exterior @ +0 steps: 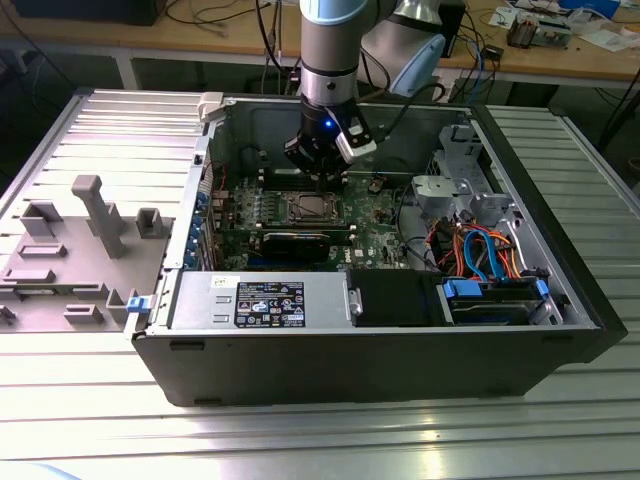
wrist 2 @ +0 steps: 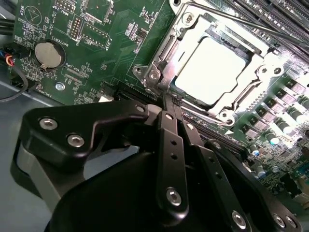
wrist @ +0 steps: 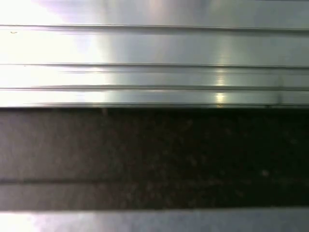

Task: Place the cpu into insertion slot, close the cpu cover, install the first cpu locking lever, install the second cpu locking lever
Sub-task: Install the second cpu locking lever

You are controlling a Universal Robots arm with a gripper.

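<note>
Standing open-topped on the ribbed metal desk (exterior: 300, 440), the computer case (exterior: 350, 355) walls in the work on all sides: a grey fixture tray (exterior: 70, 250) lies off its edge at the exterior view's left, and a drive cage with orange and blue cables (exterior: 480, 255) crowds the exterior view's right. Between them the green motherboard (exterior: 375, 235) lies flat, and the arm comes straight down over it, the tool (exterior: 322, 178) hanging just above the far edge of the insertion slot (exterior: 313, 208).

In the second wrist view the tool (wrist 2: 166, 99) has its fingers (wrist 2: 170, 145) pressed together, tips at the socket frame's corner and pinching nothing visible. The cpu (wrist 2: 212, 70) sits flat in the insertion slot (wrist 2: 161, 53), its silver top up, framed by the cpu cover (wrist 2: 263, 72) lying down around it. A thin lever rod (wrist 2: 241, 24) runs along the frame's far side.
</note>
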